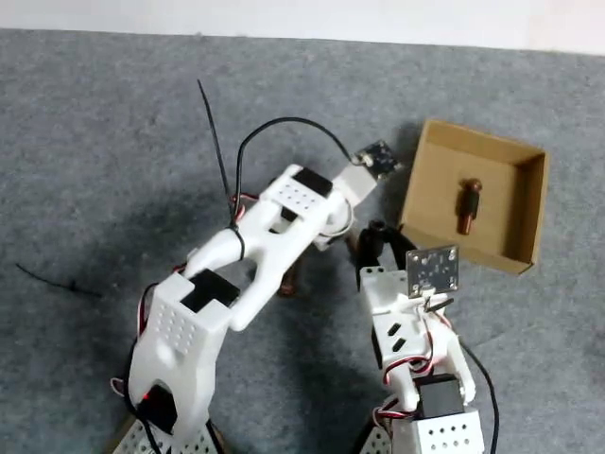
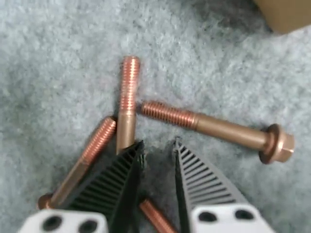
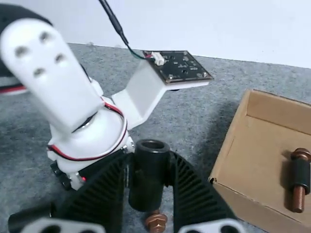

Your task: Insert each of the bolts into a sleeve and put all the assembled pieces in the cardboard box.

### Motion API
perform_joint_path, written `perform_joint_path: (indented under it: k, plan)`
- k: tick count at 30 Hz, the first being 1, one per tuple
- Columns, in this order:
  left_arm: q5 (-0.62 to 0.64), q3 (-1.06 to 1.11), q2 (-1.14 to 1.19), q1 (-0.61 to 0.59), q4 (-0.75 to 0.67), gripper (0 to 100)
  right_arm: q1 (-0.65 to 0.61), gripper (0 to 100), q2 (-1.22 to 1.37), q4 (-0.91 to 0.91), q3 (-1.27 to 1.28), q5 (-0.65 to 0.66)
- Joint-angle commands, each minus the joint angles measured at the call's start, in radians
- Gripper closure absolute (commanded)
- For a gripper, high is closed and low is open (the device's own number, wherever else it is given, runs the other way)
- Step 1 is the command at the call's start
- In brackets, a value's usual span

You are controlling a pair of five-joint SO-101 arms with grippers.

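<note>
Several copper bolts lie loose on the grey carpet: one upright in the picture (image 2: pixel 127 99), one with a flanged head (image 2: pixel 221 130), one slanted (image 2: pixel 85 160). My left gripper (image 2: pixel 159 145) hovers open just over them, its tips apart beside the first bolt's shank, and another bolt (image 2: pixel 154 216) lies under the gap. My right gripper (image 3: pixel 148 182) is shut on a black sleeve (image 3: pixel 151 148), held upright, with a bolt head (image 3: pixel 155 221) showing below it. In the high view this gripper (image 1: pixel 378 244) stands just left of the cardboard box (image 1: pixel 425 203).
One assembled piece (image 1: pixel 468 206) lies inside the box, its sleeve and bolt (image 3: pixel 299 177) near the middle. The left arm's wrist (image 3: pixel 82 121) and its camera board (image 1: pixel 378 161) stand close beside my right gripper. Open carpet stretches to the left.
</note>
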Motion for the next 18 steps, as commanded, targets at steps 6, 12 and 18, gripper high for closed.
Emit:
perform_joint_path:
  k: [6, 12, 18]
  plan:
    - [-0.006, -0.025, -0.007, -0.027, 0.032, 98, 0.010, 99.5, -0.013, -0.039, 0.044, 0.014]
    - [-0.006, -0.024, -0.016, -0.027, 0.038, 99, 0.010, 99.5, -0.013, -0.039, 0.044, 0.014]
    - [0.000, -0.007, -0.119, -0.067, 0.092, 99, 0.010, 99.5, -0.013, -0.039, 0.044, 0.015]
